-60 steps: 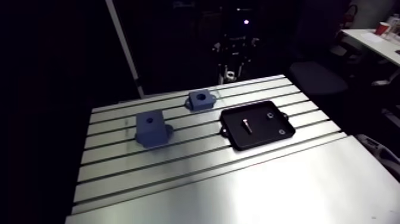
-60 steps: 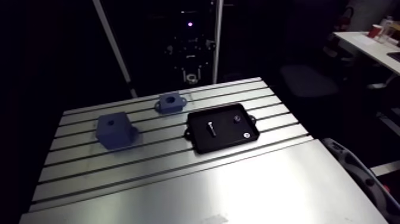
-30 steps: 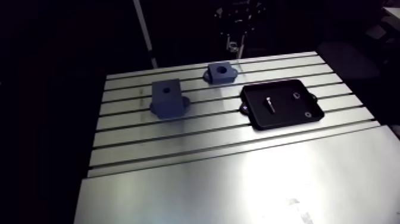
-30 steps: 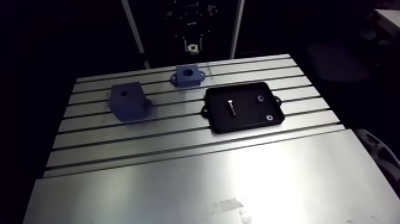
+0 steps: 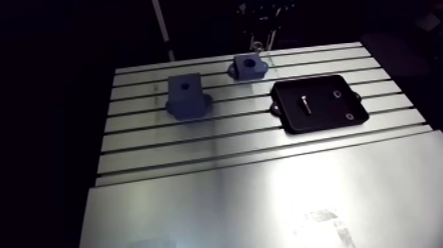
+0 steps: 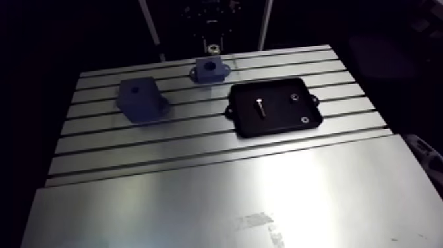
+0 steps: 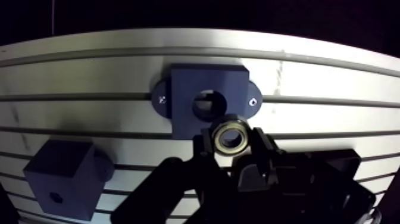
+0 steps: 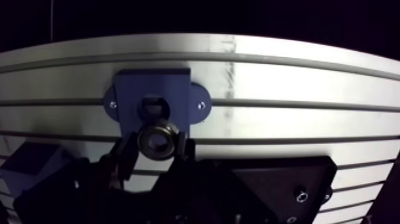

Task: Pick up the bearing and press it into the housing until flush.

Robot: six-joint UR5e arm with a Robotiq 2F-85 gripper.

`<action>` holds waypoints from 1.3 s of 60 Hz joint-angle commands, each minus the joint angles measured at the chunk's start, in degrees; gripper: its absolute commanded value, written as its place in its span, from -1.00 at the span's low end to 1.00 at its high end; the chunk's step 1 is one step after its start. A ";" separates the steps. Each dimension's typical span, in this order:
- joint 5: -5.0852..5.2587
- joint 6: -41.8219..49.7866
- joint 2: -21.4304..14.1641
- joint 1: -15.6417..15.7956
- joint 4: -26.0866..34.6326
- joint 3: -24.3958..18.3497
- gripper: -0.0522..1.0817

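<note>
Wrist view up, and the gripper (image 7: 232,142) has its two dark fingers (image 7: 206,145) clamped on the small silver ring bearing (image 7: 231,137), one finger on each side of the ring. The bearing's open face looks straight at the camera. It hangs over the near side of the dark-blue housing block with a round bore and two screw ears (image 7: 184,89), just short of the bore and not in it. Contact between bearing and housing can't be judged from here.

That housing sits close to the far edge of the slotted aluminium table (image 6: 198,191), across one of its slots. Over in the arm view, a second, taller dark-blue block with a small hole in its top (image 6: 140,99) stands near the housing, a few slots in from the far edge. On the other side of the housing lies a flat black tray with small mounting tabs (image 6: 277,122), set toward the table's side edge. A short silver bolt (image 6: 259,107) lies in the tray, and two tiny ring-shaped parts (image 6: 293,97) sit apart from it, too small to identify.
</note>
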 commanded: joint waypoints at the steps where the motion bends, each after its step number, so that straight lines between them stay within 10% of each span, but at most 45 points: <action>1: 0.06 0.56 1.49 1.05 -0.66 -0.10 0.30; 78: -0.47 0.56 3.56 1.08 -1.64 -0.01 0.30</action>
